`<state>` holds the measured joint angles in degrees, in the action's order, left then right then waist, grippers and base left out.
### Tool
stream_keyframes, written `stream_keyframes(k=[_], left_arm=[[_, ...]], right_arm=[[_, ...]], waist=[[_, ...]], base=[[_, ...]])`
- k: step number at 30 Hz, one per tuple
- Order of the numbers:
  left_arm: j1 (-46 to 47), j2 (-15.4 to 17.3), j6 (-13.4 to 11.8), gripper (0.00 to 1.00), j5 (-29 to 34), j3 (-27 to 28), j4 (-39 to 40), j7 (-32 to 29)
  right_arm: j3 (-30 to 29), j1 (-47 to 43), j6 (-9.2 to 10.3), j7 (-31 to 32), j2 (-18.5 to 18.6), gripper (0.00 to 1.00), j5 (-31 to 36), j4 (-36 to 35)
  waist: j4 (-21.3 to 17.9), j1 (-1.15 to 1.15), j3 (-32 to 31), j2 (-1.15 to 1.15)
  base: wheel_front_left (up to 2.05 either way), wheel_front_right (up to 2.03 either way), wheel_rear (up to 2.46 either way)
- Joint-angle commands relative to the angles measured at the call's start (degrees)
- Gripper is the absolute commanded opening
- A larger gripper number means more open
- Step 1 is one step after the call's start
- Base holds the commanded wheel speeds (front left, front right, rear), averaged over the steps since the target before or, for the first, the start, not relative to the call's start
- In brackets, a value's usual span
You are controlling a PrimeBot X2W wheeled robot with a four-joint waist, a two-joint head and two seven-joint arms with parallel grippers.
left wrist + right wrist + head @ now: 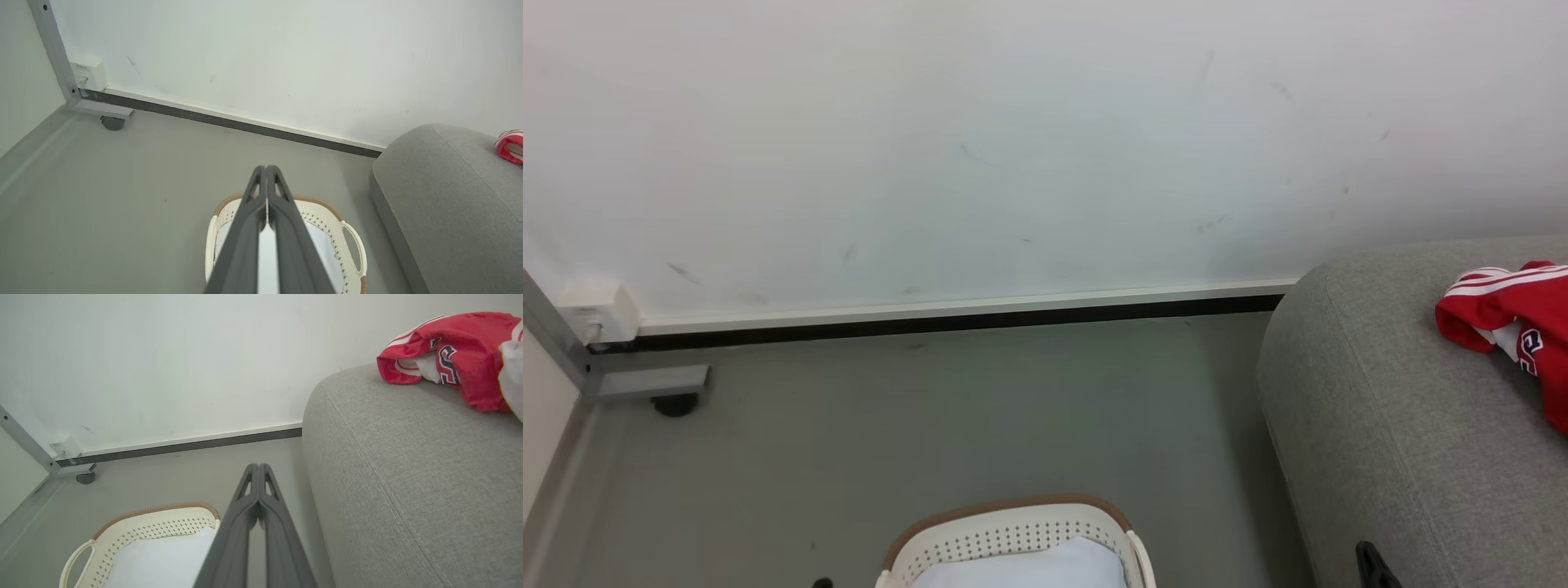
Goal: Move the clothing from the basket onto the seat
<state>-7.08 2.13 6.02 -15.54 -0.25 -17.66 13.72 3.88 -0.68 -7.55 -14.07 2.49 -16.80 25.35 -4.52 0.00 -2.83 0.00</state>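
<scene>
holding my left claw [266, 169] and right claw [258, 467] pressed together and empty near the basket [1013, 511]; the red clothing [1478, 314] is lying on the seat [1388, 425], but white clothing is still in the basket.

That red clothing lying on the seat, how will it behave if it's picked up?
Probably floppy: the clothing lies crumpled in soft folds on the seat, so it should drape from one pinch. Likely light: it looks like thin fabric. Its sheen hints it may slip.
</scene>
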Motion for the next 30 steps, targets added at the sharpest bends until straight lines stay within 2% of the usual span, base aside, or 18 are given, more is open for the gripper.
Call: stream_keyframes(k=[1,30], left_arm=[[1.30,0.19,0.06,0.00,-2.56,0.53,0.83,-0.57],[5.72,0.46,0.61,0.00,-29.34,2.72,2.08,-7.56]], right_arm=[[-0.48,1.01,0.00,0.56,0.20,0.00,-2.55,-1.30],[-4.08,3.35,0.03,7.76,0.32,0.00,-28.90,-5.09]], waist=[[0.05,0.00,0.03,0.00],[1.13,0.00,0.74,0.00]], base=[[0.00,0.00,0.00],[0.00,0.00,0.00]])
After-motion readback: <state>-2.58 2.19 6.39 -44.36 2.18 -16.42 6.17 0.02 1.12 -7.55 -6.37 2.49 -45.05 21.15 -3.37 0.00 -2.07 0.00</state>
